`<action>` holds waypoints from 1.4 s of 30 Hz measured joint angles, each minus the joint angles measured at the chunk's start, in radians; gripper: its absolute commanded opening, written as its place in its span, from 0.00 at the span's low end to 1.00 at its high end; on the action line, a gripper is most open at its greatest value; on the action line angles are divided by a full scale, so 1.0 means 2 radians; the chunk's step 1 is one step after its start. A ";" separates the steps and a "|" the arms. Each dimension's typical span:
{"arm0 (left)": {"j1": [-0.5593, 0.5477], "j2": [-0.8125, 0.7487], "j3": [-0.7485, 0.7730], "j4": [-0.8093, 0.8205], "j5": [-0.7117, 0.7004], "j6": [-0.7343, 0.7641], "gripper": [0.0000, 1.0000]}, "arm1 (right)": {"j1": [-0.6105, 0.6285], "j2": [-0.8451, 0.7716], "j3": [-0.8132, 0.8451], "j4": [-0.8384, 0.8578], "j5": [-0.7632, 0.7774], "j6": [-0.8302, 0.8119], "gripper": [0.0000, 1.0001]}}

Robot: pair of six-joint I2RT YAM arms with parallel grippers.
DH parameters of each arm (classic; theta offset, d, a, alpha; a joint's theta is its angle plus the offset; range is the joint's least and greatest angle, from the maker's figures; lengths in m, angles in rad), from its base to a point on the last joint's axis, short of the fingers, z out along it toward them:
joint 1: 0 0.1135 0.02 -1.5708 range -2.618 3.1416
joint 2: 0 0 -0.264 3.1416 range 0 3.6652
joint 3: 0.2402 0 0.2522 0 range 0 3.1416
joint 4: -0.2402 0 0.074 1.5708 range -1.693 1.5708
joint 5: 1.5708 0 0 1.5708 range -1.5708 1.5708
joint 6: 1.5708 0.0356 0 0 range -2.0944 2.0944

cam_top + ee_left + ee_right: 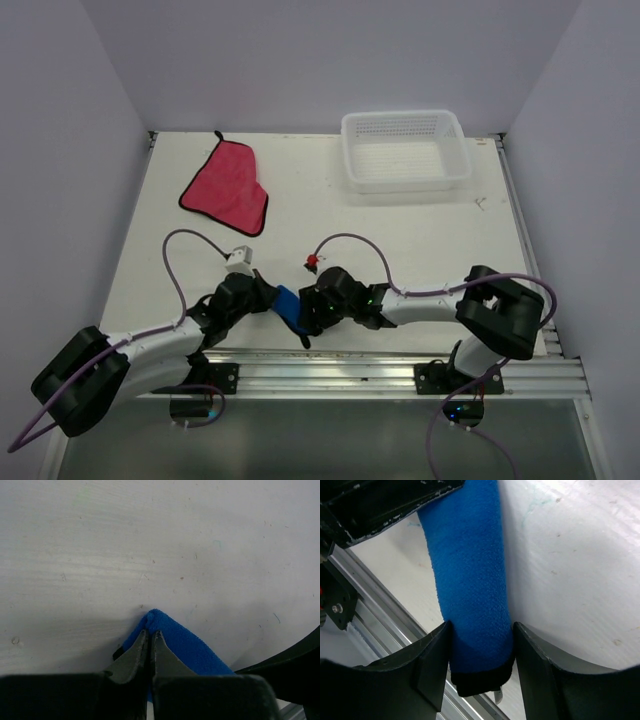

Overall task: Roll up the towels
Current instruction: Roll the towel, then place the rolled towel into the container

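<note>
Near edge: aluminium rail runs along the front of the counter, with both arm bases on it.

Just past the rail, both arms reach inward and meet at the blue towel. It lies on the counter as a narrow bunched band, angled from the left end effector down toward the rail beside the right end effector.

Left wrist view: left end effector has its fingers pressed together, with only a thin slit between them. They pinch a pointed corner of the blue towel, which pokes out just beyond the tips. The rest of the cloth trails back to the right, under the fingers.

Right wrist view: right end effector straddles the blue towel. Both fingers touch its sides and the band fills the gap between them. The dark edging hangs out below the fingers, near the rail.

Far left: pink towel lies flat and spread out, one corner at the back edge, well apart from both arms.

Far right: white mesh basket sits at the back edge.
</note>
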State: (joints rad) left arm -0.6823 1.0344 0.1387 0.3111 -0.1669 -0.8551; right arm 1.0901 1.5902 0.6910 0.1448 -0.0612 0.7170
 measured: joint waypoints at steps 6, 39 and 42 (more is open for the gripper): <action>-0.004 -0.012 -0.004 -0.007 -0.010 -0.011 0.00 | 0.043 0.018 0.020 -0.012 0.047 -0.007 0.43; 0.047 -0.019 0.304 -0.272 -0.155 0.103 0.57 | 0.008 0.026 0.194 -0.259 0.287 -0.177 0.00; 0.055 -0.006 0.318 -0.279 -0.160 0.119 0.57 | -0.030 0.026 0.239 -0.271 0.283 -0.205 0.00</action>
State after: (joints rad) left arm -0.5732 1.0222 0.7742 -0.2462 -0.4877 -0.6174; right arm 1.0302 1.6421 1.1687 -0.3981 0.5049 0.3073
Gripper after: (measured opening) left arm 0.571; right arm 0.190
